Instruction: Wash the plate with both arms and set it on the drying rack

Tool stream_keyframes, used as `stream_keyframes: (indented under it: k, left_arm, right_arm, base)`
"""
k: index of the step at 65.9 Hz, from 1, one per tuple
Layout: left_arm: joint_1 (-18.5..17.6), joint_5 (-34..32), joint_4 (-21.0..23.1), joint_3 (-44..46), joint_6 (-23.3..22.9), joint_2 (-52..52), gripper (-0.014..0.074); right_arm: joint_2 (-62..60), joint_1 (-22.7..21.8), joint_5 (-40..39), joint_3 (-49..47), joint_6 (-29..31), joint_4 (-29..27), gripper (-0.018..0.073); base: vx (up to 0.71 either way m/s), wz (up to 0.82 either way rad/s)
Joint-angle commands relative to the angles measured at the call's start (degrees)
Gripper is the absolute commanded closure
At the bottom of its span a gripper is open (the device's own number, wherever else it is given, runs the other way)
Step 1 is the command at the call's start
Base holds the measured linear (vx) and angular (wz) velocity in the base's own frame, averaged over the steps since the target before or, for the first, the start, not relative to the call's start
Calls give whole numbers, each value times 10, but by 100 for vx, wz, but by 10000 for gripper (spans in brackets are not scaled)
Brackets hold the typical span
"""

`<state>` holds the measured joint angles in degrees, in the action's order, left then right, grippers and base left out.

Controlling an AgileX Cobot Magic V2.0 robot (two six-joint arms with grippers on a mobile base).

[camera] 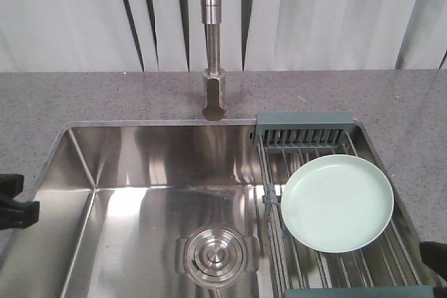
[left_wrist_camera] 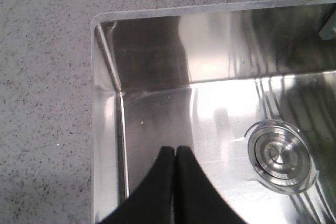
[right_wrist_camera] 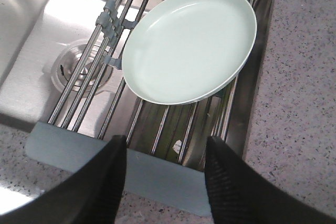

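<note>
Exterior front-facing view shows one round pale mint-green plate (camera: 337, 202) lying on one metal-rod drying rack (camera: 307, 142) (over the steel sink (camera: 140, 165)), the black left gripper (left_wrist_camera: 175, 150) pinched closed on nothing, the right gripper (right_wrist_camera: 164, 145) spread wide.

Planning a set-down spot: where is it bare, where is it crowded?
Bare: sink floor between its left wall and the drain; rack rods between the plate and the near end bar. Crowded: the rack's middle under the plate, and its comb end.
</note>
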<state>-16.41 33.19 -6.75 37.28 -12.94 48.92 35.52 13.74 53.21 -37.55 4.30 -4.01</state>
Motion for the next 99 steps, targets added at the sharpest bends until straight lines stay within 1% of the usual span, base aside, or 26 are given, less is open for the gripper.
stream_keyframes:
  k: [1, 13, 63, 68, 71, 75, 78, 89, 94, 99]
  left_arm:
    - [1, -35, -4, -7, 1, -29, 603]
    - [1, -39, -4, -22, 1, -59, 603]
    - [1, -33, -3, -24, -2, -60, 603]
    - [1, -34, -3, -34, 0, -70, 603]
    - [1, -39, -2, -43, 10, -82, 603]
    - [3, -58, 2, -61, 26, -100, 603]
    - [7, -92, 1, -78, 35, -120, 603]
    - [8, -228, 1, -155, 26, -182, 603]
    - [8, -275, 1, -185, 26, -204, 603]
    - [9, -304, 1, -210, 26, -218, 603]
  right_arm:
    - [1, 2, -30, -14, 2, 3, 209]
    - [1, 2, -30, -14, 2, 3, 209]
    - [1, 2, -30, -14, 2, 3, 209]
    - [1, 2, -29, -14, 2, 3, 209]
    - [1, 2, -29, -14, 2, 3, 209]
    - [1, 2, -29, -14, 2, 3, 209]
    - [1, 2, -29, -14, 2, 3, 209]
    - [1, 2, -29, -14, 2, 3, 209]
    - [1, 2, -29, -14, 2, 3, 209]
    - [1, 2, -29, -14, 2, 3, 209]
  base:
    - [0, 0]
    - [0, 0]
    - [0, 0]
    - [0, 0]
    - [0, 0]
    - [0, 0]
    - [0, 0]
    - [0, 0]
    - [0, 0]
    - [0, 0]
